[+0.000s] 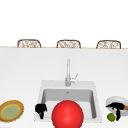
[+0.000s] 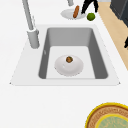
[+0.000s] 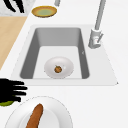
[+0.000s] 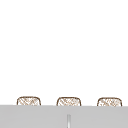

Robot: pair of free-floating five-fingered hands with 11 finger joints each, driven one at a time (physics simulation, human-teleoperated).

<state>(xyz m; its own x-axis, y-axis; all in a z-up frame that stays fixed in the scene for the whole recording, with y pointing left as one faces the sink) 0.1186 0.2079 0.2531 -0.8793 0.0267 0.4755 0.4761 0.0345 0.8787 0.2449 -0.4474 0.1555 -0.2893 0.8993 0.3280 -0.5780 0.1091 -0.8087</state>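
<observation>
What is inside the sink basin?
A white bowl rests on the floor of the sink, with a small brown item inside it. In the front view, a red ball covers that spot.

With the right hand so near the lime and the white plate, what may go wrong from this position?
1. The right hand hangs with straight fingers right by the lime; a touch might send this round fruit rolling off the counter's front edge.
2. The white plate with the brown sausage lies just beside the hand; a sideways sweep may push it.
3. The left hand hangs in the air in front of the counter's front edge.
</observation>
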